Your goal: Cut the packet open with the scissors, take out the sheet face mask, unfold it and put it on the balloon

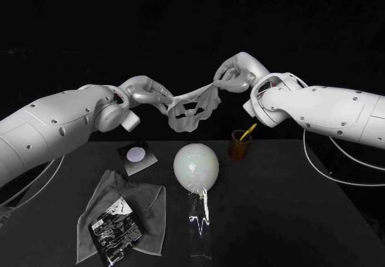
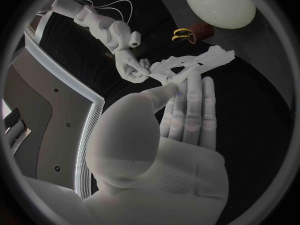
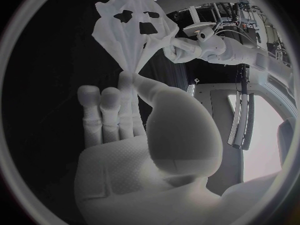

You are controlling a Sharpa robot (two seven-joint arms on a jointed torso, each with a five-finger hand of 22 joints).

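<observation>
Hanging between the two hands, the sheet face mask (image 1: 192, 108) is held up in the air above the balloon (image 1: 196, 166), well apart from it, and its eye and mouth holes are seen open. One upper edge is pinched by the left hand (image 1: 148, 93) and the other by the right hand (image 1: 232, 72), thumb against fingers in each, as is shown closely in the wrist views. The packet (image 1: 116, 228) lies on a grey cloth (image 1: 148, 194) at the near left of the table (image 1: 289, 222). The scissors (image 1: 248, 131) stand in a brown holder (image 1: 239, 148) just right of the balloon, so cutting and removal are judged done. The unfolding step is taken to be in hand and nearly complete, though the lower part of the mask is seen crumpled. For the next move, the sheet is to be drawn flat, centred over the balloon and lowered onto it. Neither pinch is to be released until the sheet is laid against the balloon.
</observation>
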